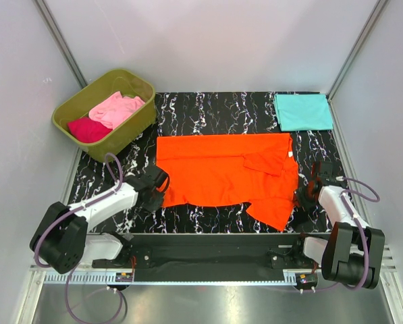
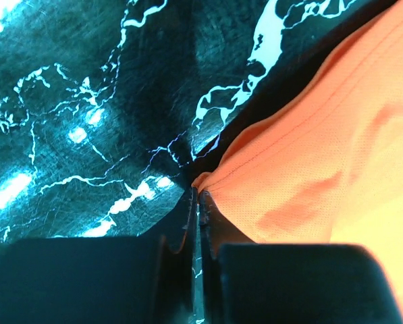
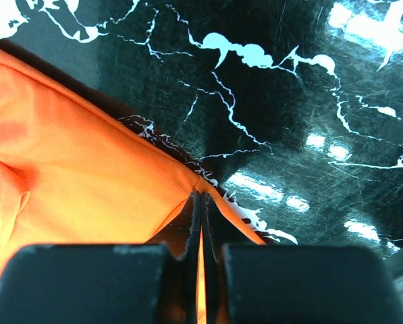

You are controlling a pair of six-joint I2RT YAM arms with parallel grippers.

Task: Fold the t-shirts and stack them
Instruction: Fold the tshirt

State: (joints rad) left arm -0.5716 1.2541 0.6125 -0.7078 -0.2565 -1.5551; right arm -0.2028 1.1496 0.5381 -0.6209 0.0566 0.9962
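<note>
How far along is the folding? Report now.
Done: teal t-shirt folded at the far right. In hand: left end effector and right end effector shut on opposite edges of the spread orange t-shirt. Remaining: pink t-shirt and magenta t-shirt, unfolded in the tub.

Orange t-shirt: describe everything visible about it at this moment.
The orange t-shirt is bright, fine-mesh cloth, spread mostly flat and slightly wrinkled on the black marbled table, one sleeve folded inward at its right side. The left gripper is shut on its near-left corner, the right gripper on its right edge.
</note>
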